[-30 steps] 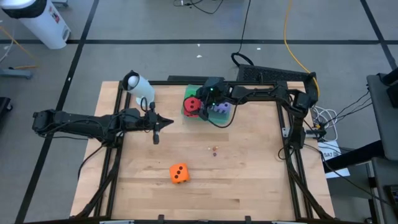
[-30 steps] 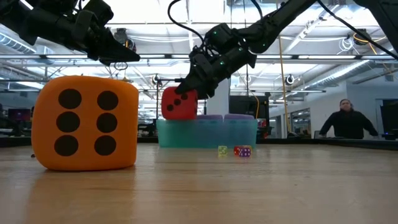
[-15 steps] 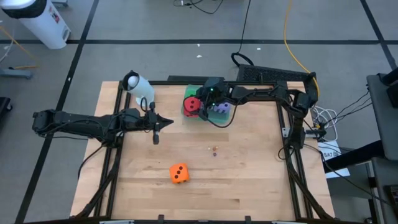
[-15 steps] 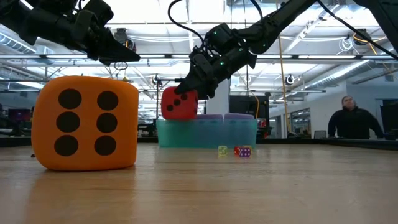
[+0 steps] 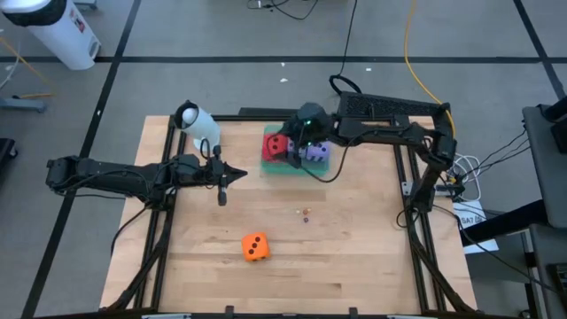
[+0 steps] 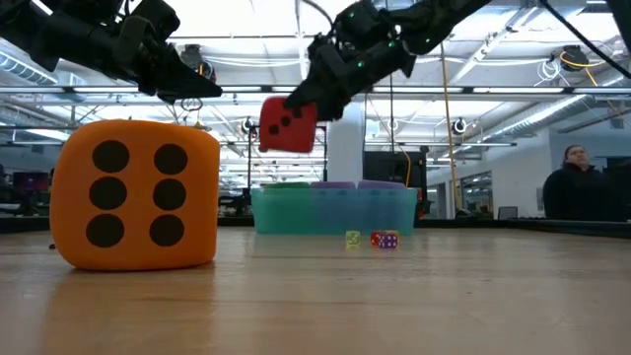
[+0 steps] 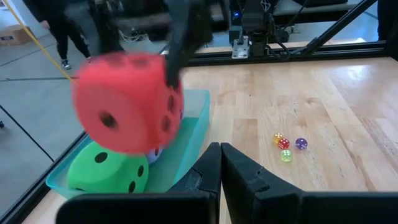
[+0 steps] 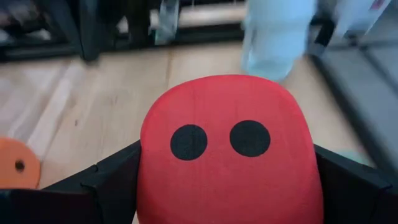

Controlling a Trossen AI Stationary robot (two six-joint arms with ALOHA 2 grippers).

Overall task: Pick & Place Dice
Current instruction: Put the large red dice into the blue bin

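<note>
Red die (image 6: 288,125) and orange die (image 6: 135,194), both black-pipped.

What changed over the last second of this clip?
The right gripper, shut on the red die, lifted it up out of the teal bin. The left gripper stayed shut and hovering; the orange die and the tiny dice did not move.

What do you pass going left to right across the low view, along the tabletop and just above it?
Orange die → red die held up in the right gripper → teal bin → tiny dice → a person far behind.
</note>
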